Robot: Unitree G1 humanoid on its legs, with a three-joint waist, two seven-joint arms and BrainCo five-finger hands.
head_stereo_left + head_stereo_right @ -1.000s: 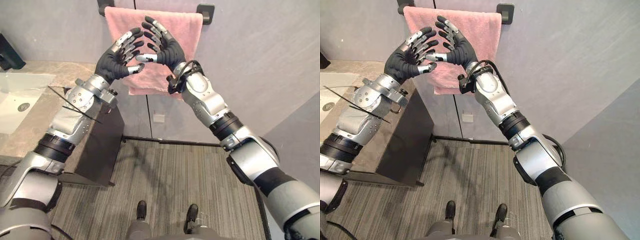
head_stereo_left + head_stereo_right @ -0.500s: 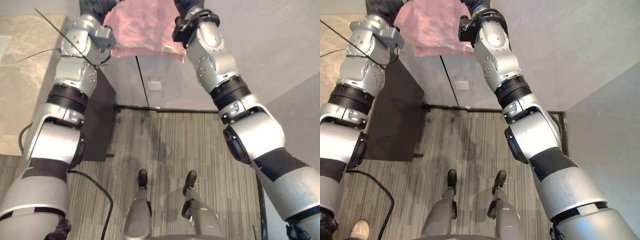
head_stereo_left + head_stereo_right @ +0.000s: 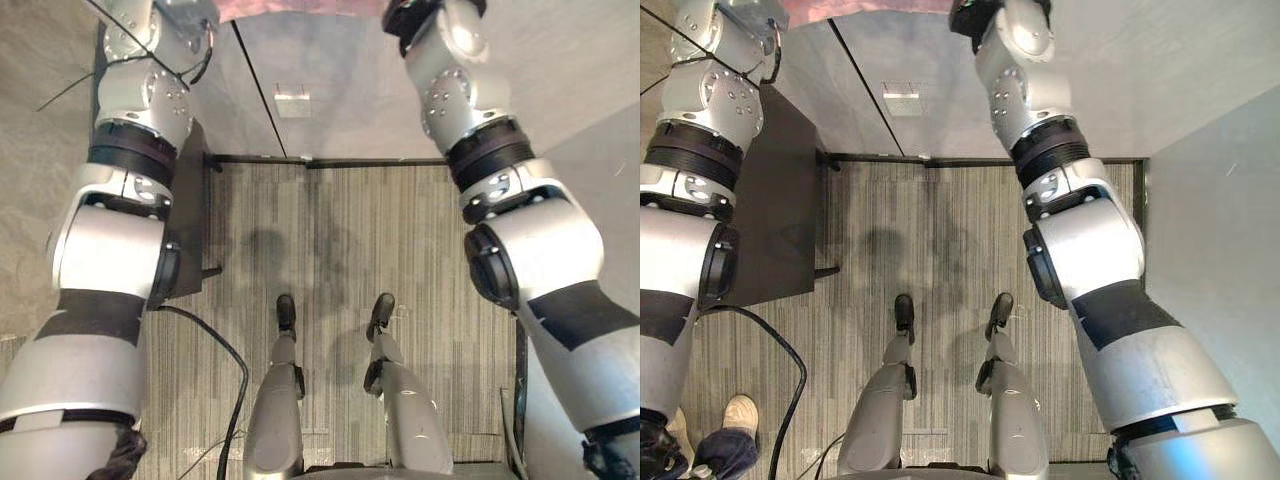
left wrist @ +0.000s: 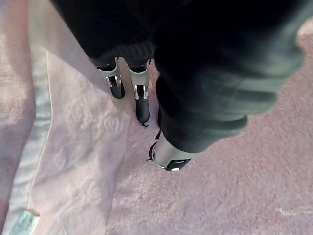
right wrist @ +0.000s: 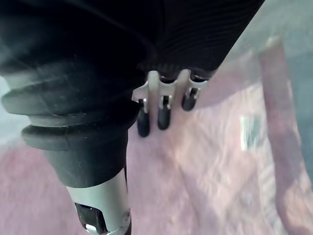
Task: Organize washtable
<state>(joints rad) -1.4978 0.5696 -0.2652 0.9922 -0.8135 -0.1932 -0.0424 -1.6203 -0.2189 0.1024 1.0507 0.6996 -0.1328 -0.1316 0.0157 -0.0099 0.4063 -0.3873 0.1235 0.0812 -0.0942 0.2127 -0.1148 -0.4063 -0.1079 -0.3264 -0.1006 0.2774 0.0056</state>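
Observation:
A pink towel (image 4: pixel 88 161) hangs on the grey wall; its lower edge (image 3: pixel 290 8) shows at the top of the eye views, between my two raised arms. In the left wrist view my left hand (image 4: pixel 142 100) rests its straight fingers and thumb against the towel's face, near a pale woven border with a small label (image 4: pixel 22 225). My right hand (image 5: pixel 164 117) likewise has its fingertips (image 5: pixel 143 125) on the cloth, thumb apart and lower, with a white label (image 5: pixel 249 132) beside it. Neither hand has cloth bunched in it.
A stone washtable top (image 3: pixel 40 120) with a dark cabinet side (image 3: pixel 190 230) stands to my left. A wall socket (image 3: pixel 292 100) sits on the grey wall under the towel. A person's shoe (image 3: pixel 738 415) is on the striped floor (image 3: pixel 330 260) at lower left.
The head camera has tipped down toward the floor, so both hands and most of the towel have left the eye views at the top. The arms reach lower, with the hands now against the towel.

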